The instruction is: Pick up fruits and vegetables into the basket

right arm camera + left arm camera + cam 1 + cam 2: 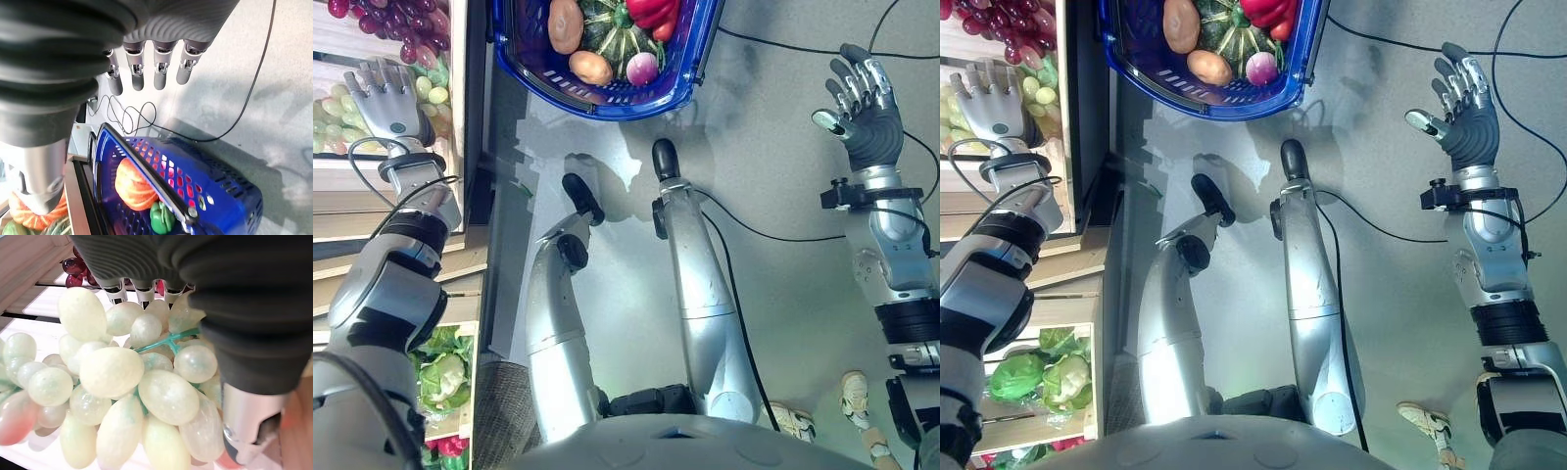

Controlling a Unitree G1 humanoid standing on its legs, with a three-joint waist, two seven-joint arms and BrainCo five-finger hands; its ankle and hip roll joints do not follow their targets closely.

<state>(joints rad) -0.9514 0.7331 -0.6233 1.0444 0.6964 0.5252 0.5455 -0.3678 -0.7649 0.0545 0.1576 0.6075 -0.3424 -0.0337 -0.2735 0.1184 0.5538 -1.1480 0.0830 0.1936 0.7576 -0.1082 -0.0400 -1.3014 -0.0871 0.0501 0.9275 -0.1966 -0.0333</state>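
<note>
The left hand (386,98) is hovering open-fingered over the green grapes (122,382), needing to close on them next for the basket (690,83).

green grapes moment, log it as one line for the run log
left hand: open over green grapes, not gripped | right hand: open, idle | basket: holds produce

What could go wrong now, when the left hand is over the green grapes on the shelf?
1. The left hand is open above the green grapes; a loose grasp could perhaps drop the bunch before the blue basket.
2. The purple grapes lie right beside them, so the fingers might catch those too.
</note>
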